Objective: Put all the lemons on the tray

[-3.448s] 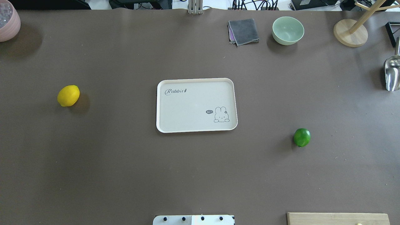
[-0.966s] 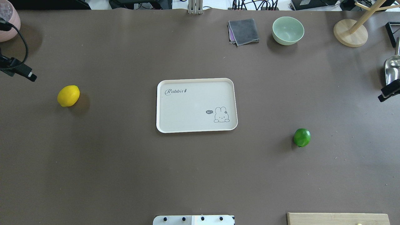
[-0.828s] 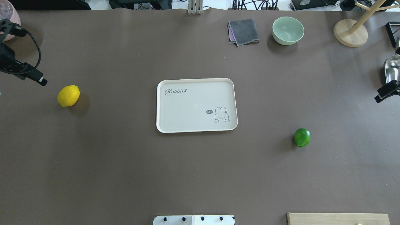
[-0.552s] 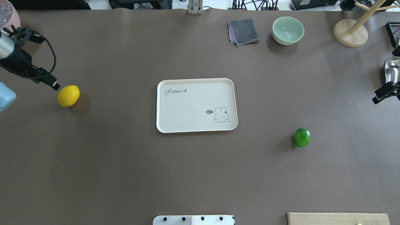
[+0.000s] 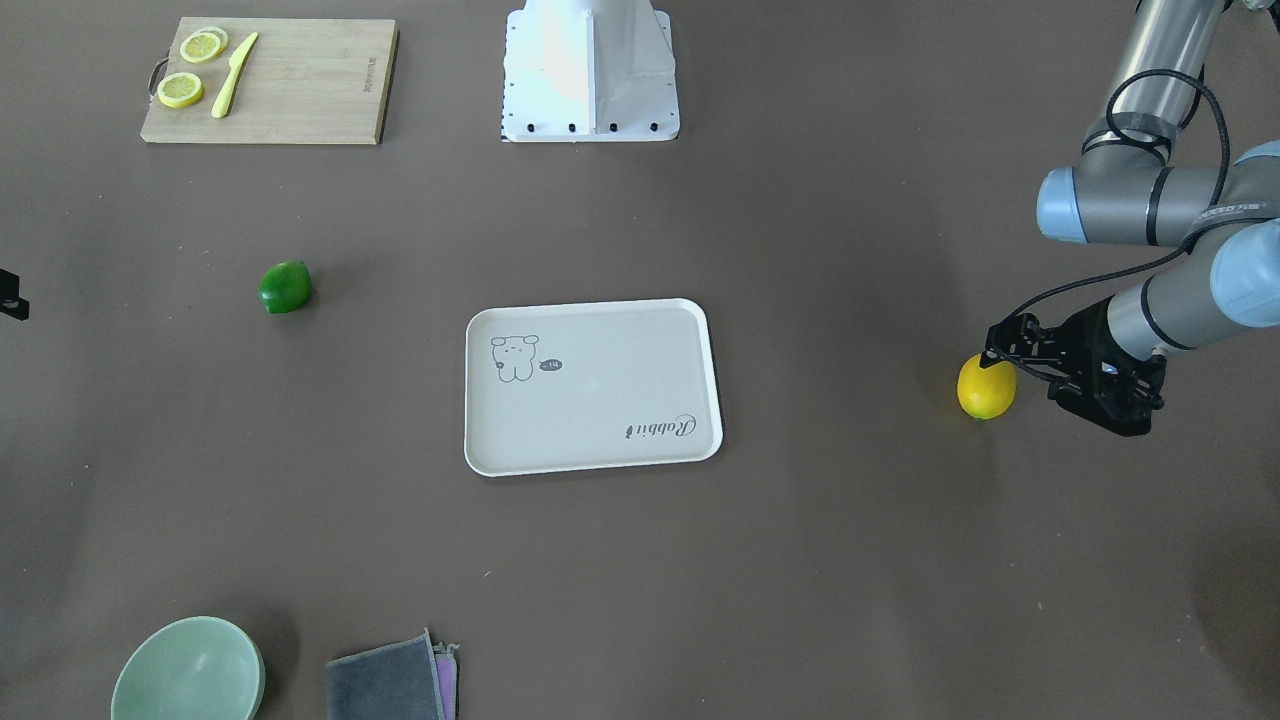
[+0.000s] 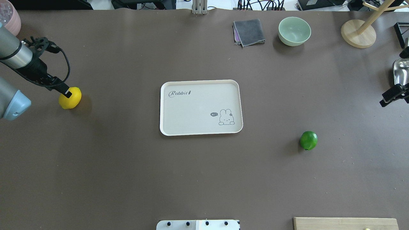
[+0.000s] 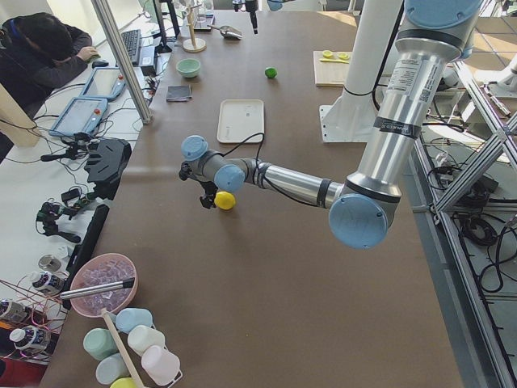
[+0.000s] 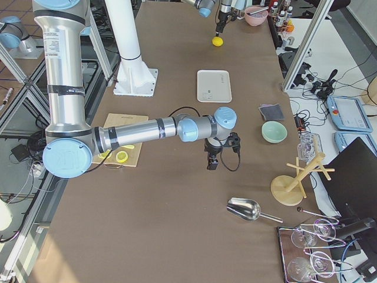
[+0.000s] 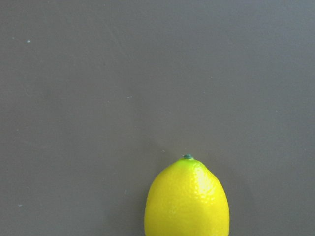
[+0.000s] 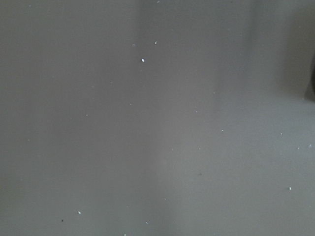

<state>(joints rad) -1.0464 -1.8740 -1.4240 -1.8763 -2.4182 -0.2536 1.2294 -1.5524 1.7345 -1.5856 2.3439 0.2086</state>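
The yellow lemon (image 6: pixel 72 99) lies on the table far to the left of the tray (image 6: pixel 161 108); it also shows in the front view (image 5: pixel 986 390) and low in the left wrist view (image 9: pixel 187 201). My left gripper (image 6: pixel 66 93) hangs just over the lemon's far-left side; I cannot tell whether it is open. The green lemon (image 6: pixel 308 140) lies to the right of the tray and a little nearer the robot. My right gripper (image 6: pixel 382 103) is at the table's right edge, far from the green lemon; its jaws are not readable. The tray holds nothing.
A bamboo cutting board (image 5: pixel 300 80) with lemon slices and a knife lies near the robot base. A green bowl (image 6: pixel 294 31), a grey cloth (image 6: pixel 249 32), a wooden stand (image 6: pixel 358 33) and a metal scoop (image 6: pixel 401 75) are at the back right. A pink bowl (image 6: pixel 8 19) is back left.
My left arm came in from the left edge and moved right, down to the yellow lemon. My right gripper edged in at the right edge. Lemons and tray have not moved.
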